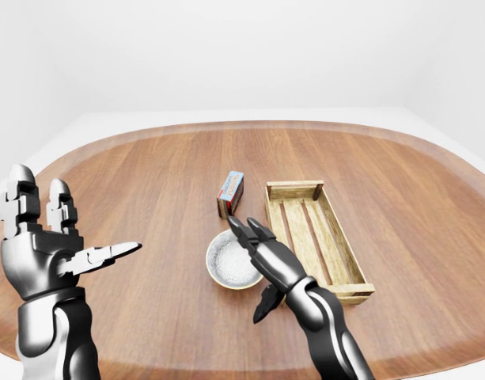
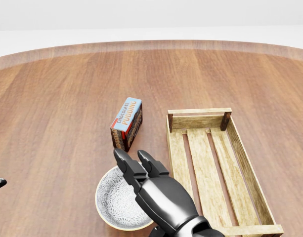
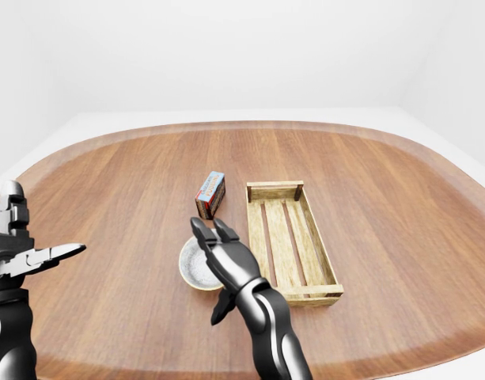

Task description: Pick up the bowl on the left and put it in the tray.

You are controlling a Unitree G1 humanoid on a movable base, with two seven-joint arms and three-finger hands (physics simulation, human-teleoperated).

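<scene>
Bowl (image 2: 113, 201) left of right hand (image 2: 163, 195) in head view; fingers (image 2: 127, 166) spread.

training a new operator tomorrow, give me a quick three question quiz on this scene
1. True or false: the bowl already sits in the tray.
2. In the head view, what stands just above the bowl? A) pudding box B) cup C) spoon
3. Fill in: the fingers of the right hand over the bowl's right rim are ____ (open or shut).

Key: 1 false; 2 A; 3 open.
</scene>
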